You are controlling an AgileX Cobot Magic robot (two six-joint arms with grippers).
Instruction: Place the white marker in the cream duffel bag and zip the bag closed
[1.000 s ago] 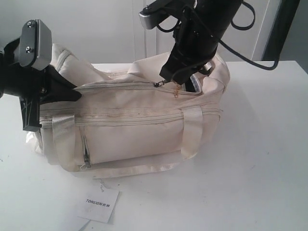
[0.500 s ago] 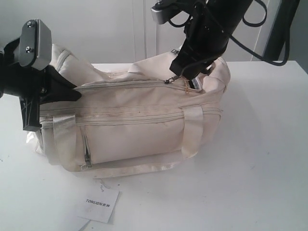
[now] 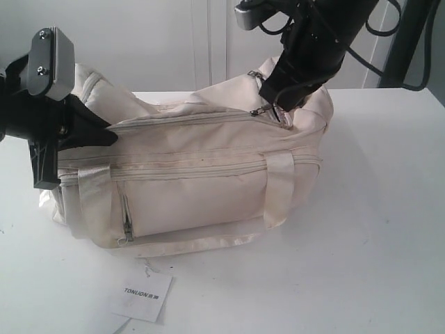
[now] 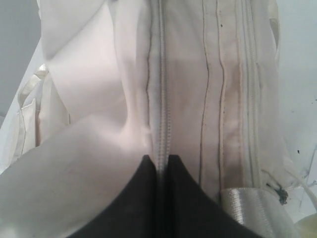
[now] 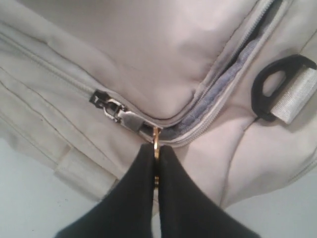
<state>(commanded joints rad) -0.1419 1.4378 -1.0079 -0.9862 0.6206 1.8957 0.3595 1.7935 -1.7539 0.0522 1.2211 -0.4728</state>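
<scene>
Nearest us, the paper tag (image 3: 142, 294) is lying on the table (image 3: 375, 243), just in front of the cream duffel bag (image 3: 195, 188). The left gripper (image 4: 158, 159) is pinching the bag's end at the zip seam, jaws closed on fabric. Farther along, the right gripper (image 5: 156, 148) is clamping the gold zip pull (image 5: 156, 136), with the slider (image 5: 115, 110) sitting at the corner. The long side is looking zipped, and an open stretch (image 5: 233, 59) is waiting round the far end. The white marker isn't showing anywhere; I'd judge it's inside.

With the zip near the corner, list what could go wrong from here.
The right jaws pinch only the thin pull; it may slip out at the bag's corner bend. Near the open stretch, fabric could snag in the slider. If the left jaws lose hold, the bag may drag.
</scene>
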